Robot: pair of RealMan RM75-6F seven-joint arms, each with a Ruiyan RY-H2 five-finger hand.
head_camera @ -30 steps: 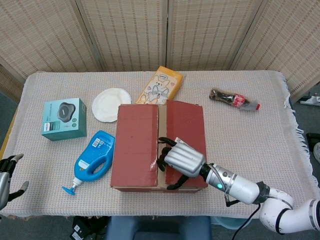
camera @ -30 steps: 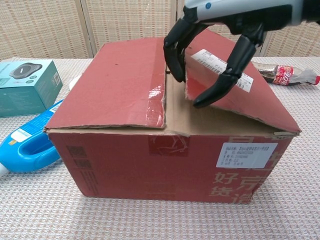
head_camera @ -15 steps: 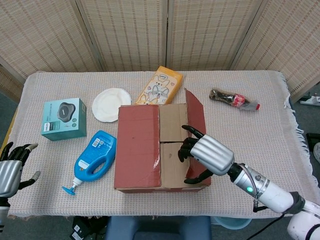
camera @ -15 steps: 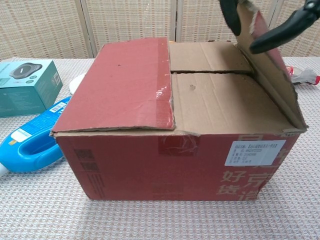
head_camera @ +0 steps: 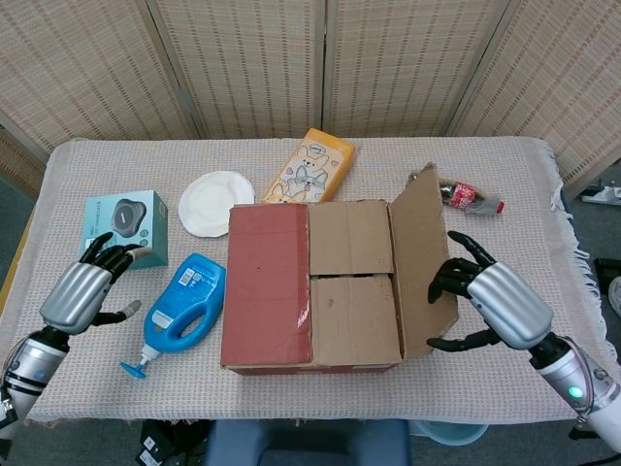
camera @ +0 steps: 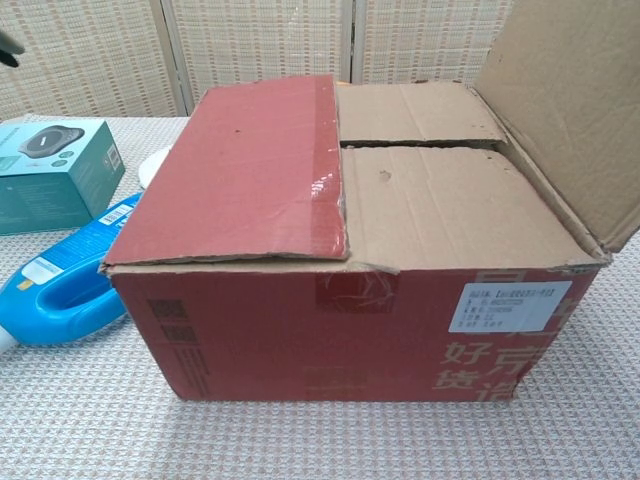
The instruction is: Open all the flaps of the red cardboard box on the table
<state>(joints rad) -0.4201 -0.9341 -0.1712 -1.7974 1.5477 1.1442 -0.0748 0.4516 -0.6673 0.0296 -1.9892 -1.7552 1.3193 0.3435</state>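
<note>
Red cardboard box [head_camera: 267, 291] right flap [head_camera: 420, 254] raised, left flap [head_camera: 264, 282] flat

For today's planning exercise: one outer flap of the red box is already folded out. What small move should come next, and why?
Probably bring the left robot hand to the red flap still lying flat on the box and lift its inner edge. The right flap already stands open; the inner flaps stay pinned until then.
</note>
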